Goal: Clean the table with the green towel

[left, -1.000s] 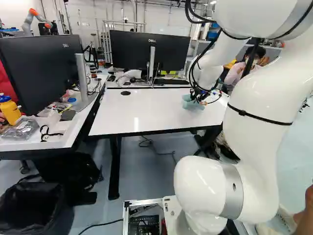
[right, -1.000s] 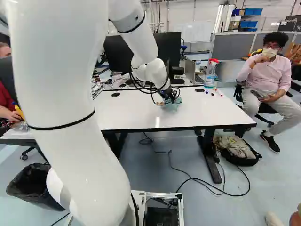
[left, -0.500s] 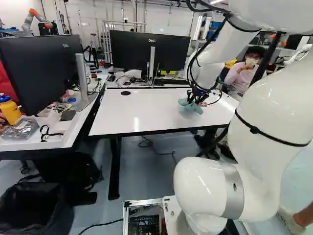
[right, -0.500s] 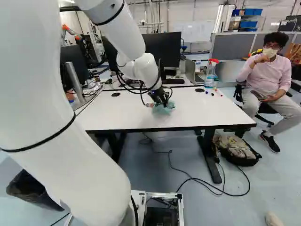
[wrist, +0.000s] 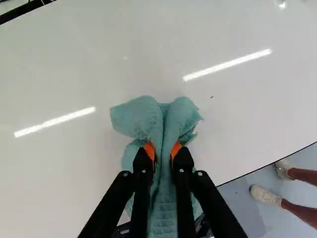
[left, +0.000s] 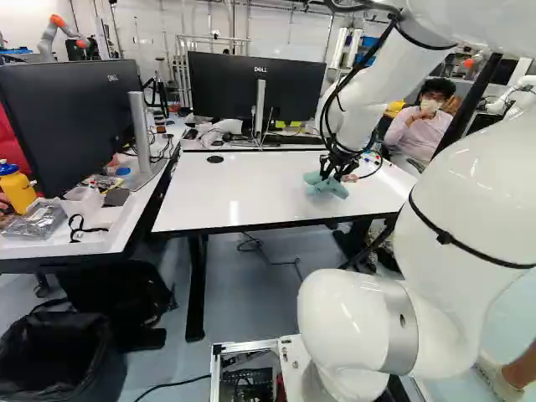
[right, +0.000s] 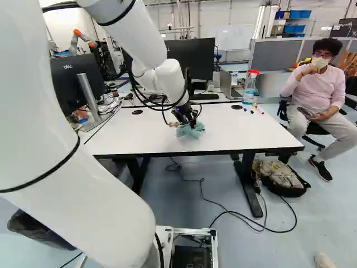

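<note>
Right base view: bottle (right: 249,89) beyond towel (right: 191,131)

The towel (left: 325,186) is on the table (right: 245,131), and over at the right of the right base view a spray bottle (right: 250,88) stands behind some small objects (right: 252,111). A monitor (left: 243,84) is behind the table. Left of it, in the left base view, a bin (left: 105,368) sits before the side desk (left: 126,222).

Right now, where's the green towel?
Pinched between the gripper's fingers, the towel sits on the white table, left of the spray bottle in the right base view.
</note>
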